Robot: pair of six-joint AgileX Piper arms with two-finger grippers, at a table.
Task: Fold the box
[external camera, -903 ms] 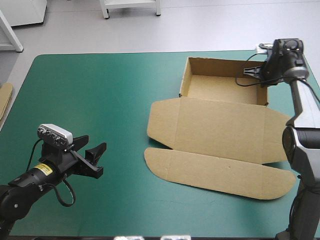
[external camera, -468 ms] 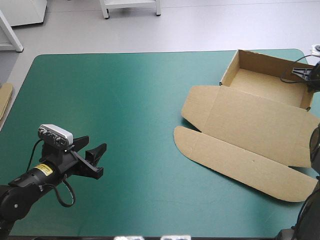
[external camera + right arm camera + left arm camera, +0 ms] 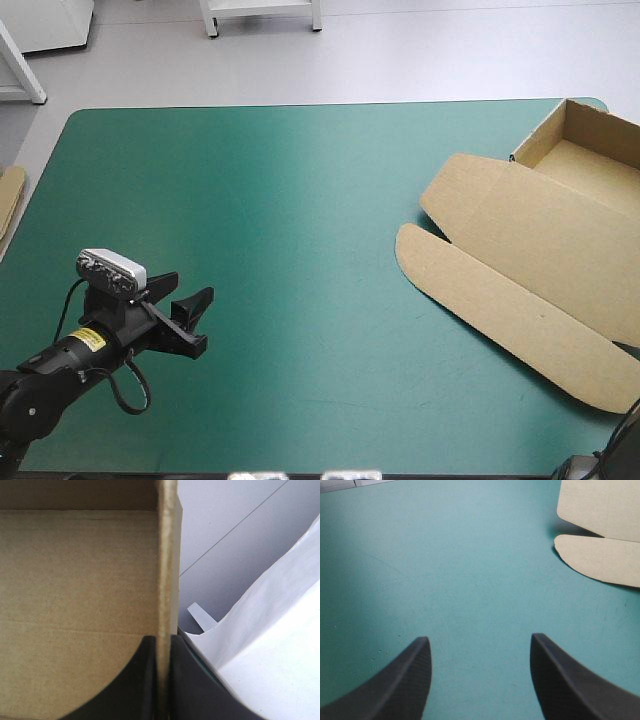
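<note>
The box (image 3: 540,250) sits at the far right corner of the teal-green surface (image 3: 280,200), partly past the high view's right side. The tray (image 3: 590,150) is at the corner w/ walls up, the lid (image 3: 550,230) lies flat beside it, and the tuck flap (image 3: 500,310) comes last, nearest the middle. The whole thing is skewed to the surface's edges. The long axis of lid and flap runs diagonally from mid-surface toward the near right edge, w/ the flap's rounded end pointing at the centre; the tray opens upward. The right hand (image 3: 162,640) is pinched on a tray wall (image 3: 167,555), one black finger either side, board btwn them. There's white sheeting (image 3: 270,645) beyond the wall, can't tell what. The left hand (image 3: 479,639) is spread wide, holding nothing, over bare surface well apart from the box, toward the left side. Handling, as a guess: light, stiff board that bends cleanly only at creases and prob. slides easily. The thin single wall could kink if squeezed hard or levered, so grip low nr a corner. For the lid, take the flap's free edge.
</note>
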